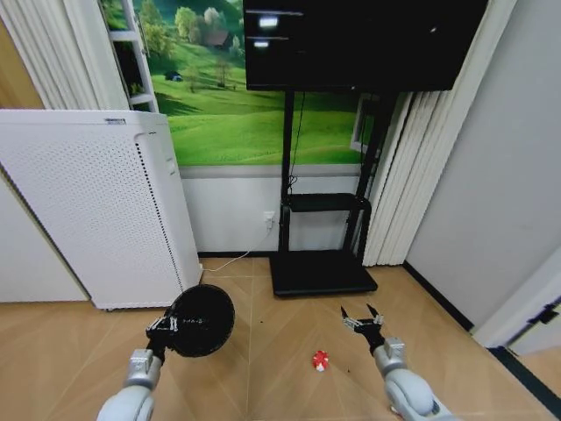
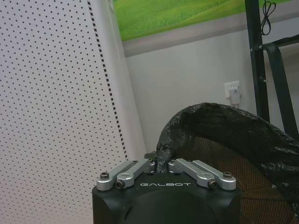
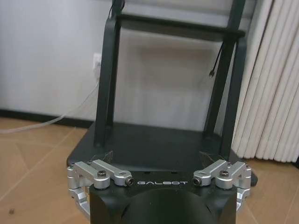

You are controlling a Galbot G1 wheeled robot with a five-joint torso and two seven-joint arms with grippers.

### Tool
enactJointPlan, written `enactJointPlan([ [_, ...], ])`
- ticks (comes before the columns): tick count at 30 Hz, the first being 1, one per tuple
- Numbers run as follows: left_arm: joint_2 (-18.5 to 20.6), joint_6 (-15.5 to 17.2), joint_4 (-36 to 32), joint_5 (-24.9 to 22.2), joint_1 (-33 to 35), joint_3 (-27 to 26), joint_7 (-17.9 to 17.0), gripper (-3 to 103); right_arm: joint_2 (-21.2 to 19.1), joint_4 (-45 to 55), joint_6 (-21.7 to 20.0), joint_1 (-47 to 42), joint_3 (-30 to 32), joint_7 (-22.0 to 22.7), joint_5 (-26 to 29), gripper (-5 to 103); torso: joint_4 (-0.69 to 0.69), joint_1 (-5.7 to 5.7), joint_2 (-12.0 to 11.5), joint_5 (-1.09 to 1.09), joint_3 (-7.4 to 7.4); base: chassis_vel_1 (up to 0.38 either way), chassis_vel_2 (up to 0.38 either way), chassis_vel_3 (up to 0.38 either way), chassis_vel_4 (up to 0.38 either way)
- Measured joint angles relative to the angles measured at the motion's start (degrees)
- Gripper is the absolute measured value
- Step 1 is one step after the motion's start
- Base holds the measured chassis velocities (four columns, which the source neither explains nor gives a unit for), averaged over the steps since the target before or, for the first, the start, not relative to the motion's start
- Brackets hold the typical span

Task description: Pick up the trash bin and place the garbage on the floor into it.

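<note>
- bin [image 1: 201, 319] is up off the floor [image 1: 280, 342]; left gripper [image 2: 161, 164] clamped on its rim (bag-lined)
- right gripper [image 1: 363, 318] spread wide, holding nothing; red-white scrap [image 1: 321, 360] not binned yet, lying between the arms

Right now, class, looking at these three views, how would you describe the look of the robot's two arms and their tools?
Both arms have rounded silver-grey segments. The left tool and right tool each end in thin dark fingers. Up close, each has a matte black housing marked GALBOT in pale letters, with bare silver metal linkage bars joined by dark screws. No loose cables show on either arm.
</note>
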Motion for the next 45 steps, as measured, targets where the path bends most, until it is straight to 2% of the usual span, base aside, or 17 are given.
enactJointPlan([
  [7,0.76,0.03,1.45,0.15,-0.32,0.43,0.04,6,0.52,-4.77,-1.73,-0.3,-3.41,0.42,0.51,100,-0.02,0.0,0.0,0.0,0.0,0.051,0.052,-0.046,-0.042],
  [12,2.04,0.06,2.95,0.02,-0.34,0.56,0.22,6,2.17,-10.48,-4.71,1.66,-8.73,1.46,3.83,100,-0.04,0.0,0.0,-0.01,0.0,0.0,0.0,0.0,0.0],
  [15,2.08,0.05,3.13,0.03,-0.33,0.67,0.22,6,2.65,-11.68,-4.81,2.54,-9.78,1.54,3.93,100,-0.04,0.0,0.0,-0.01,0.01,0.0,0.0,0.0,0.0],
  [25,2.03,-0.29,4.88,0.34,-0.43,1.75,0.4,6,11.87,-23.96,-4.51,12.74,-17.23,1.95,4.99,100,-0.01,0.0,0.0,0.0,0.01,0.0,0.0,0.0,0.0],
  [32,2.32,-0.88,6.3,0.45,-0.55,2.08,0.62,6,15.88,-33.25,-4.97,17.01,-18.58,2.48,5.05,100,-0.02,0.0,0.0,-0.01,0.01,0.0,0.0,0.0,0.0],
  [45,2.23,-1.33,7.46,0.87,-0.72,2.57,0.65,6,17.54,-39.62,-5.33,19.01,-18.19,3.15,3.69,100,-0.03,0.0,0.0,0.0,0.01,0.0,0.0,0.0,0.0],
])
